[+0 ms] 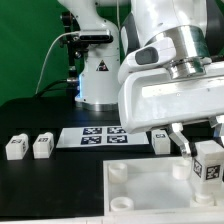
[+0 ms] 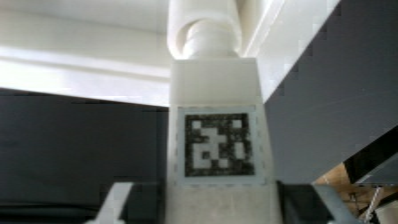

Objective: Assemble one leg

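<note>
My gripper (image 1: 203, 150) is shut on a leg (image 1: 207, 163), a small white block with a black-and-white tag, and holds it upright over the right part of the large white plate (image 1: 150, 195) with round corner sockets. In the wrist view the held leg (image 2: 217, 120) fills the middle, tag facing the camera, its round peg end pointing away toward the plate (image 2: 71, 55). The fingers (image 2: 139, 200) press its sides. Whether the peg touches a socket is hidden. Three more legs lie on the black table: two at the exterior view's left (image 1: 15, 147) (image 1: 41, 146) and one behind the gripper (image 1: 160, 141).
The marker board (image 1: 100, 135) lies flat on the table behind the plate. The arm's white base (image 1: 100, 70) stands at the back, with a green backdrop behind it.
</note>
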You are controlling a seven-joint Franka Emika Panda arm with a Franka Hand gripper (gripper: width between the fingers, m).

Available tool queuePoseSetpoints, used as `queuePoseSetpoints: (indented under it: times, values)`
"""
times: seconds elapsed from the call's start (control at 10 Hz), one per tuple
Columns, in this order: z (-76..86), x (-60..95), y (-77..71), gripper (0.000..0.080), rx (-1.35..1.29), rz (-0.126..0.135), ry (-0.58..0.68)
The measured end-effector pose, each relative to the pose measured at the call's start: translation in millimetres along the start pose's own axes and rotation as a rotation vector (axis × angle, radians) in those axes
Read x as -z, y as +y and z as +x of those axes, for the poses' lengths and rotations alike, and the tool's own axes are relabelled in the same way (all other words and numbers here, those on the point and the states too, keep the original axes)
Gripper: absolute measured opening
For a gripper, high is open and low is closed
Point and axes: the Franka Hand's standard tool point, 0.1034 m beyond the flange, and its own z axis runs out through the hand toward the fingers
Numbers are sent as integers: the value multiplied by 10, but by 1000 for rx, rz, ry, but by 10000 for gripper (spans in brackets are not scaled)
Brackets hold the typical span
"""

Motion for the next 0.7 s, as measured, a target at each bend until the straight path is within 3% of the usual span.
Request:
queuePoseSetpoints:
  times: [0.3, 0.7]
  values:
    - [-80, -64, 20, 293, 0, -2, -3]
    - [-70, -76, 68, 293, 9, -6, 5]
